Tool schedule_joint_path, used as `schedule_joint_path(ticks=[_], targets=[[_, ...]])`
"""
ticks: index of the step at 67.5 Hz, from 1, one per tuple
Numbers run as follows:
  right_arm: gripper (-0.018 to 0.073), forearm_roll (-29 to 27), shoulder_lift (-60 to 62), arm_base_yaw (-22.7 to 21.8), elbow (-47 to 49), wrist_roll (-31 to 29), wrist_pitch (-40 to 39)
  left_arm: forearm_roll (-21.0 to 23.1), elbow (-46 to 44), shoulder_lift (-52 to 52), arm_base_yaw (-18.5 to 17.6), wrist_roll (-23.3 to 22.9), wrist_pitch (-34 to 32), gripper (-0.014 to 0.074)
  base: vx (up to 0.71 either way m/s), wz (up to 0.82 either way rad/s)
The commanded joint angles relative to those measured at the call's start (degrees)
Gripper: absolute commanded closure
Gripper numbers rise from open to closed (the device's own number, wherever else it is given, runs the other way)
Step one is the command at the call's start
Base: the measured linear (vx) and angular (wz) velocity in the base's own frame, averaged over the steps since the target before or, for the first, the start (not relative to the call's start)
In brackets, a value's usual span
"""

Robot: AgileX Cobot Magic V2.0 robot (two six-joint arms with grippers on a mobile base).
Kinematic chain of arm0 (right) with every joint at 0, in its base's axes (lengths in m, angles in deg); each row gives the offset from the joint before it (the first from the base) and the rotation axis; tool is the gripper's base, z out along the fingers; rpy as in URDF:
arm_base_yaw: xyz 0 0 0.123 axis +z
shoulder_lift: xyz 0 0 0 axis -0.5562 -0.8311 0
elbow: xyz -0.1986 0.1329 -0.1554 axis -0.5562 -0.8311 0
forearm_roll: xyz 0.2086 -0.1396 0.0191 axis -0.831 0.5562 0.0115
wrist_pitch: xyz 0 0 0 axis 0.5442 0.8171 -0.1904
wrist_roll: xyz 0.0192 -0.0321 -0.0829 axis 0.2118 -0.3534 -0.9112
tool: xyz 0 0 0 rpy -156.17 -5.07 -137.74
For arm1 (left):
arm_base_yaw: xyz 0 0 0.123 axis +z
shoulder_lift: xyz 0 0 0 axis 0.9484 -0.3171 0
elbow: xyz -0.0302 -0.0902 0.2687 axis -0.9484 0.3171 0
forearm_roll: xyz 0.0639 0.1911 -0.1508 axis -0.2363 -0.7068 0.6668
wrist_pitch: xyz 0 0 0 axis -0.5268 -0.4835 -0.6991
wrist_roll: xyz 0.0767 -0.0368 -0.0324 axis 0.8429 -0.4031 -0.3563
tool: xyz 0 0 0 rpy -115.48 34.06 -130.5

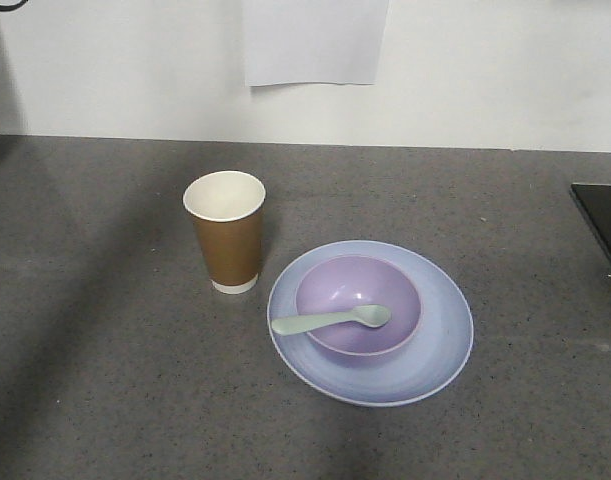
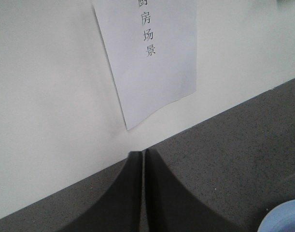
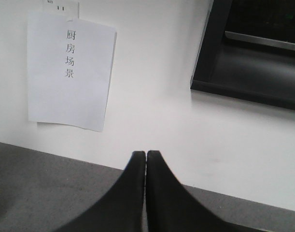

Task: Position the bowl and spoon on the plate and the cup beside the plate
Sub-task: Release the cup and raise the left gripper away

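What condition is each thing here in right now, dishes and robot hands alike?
cup: upright, empty, standing left of the plate.
plate: flat on the counter, carrying the bowl.
bowl: upright on the plate, holding the spoon.
spoon: lying in the bowl, handle over the rim.
left end effector: shut, holding nothing.
right end effector: shut, holding nothing.

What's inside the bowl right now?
The spoon lies in the bowl, its scoop inside and its handle poking out over the rim. The bowl floor beneath the scoop is hidden.
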Motion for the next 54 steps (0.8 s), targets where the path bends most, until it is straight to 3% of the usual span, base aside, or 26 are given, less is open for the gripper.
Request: schedule_joint_path(ticks=[1,54], targets=[[0.0565,3.1,0.1,-0.2,1.4,-0.2,-6.7,0.4,-1.5,1.7,-0.3,-0.6,-3.8,0.0604,0.00,0.00],[0.0565,3.5,0.1,-0.2,1.4,-0.2,-6.1,-0.5,-1.1,0.9,-0.3,-0.5,-1.8,0.0604,0.00,0.00]])
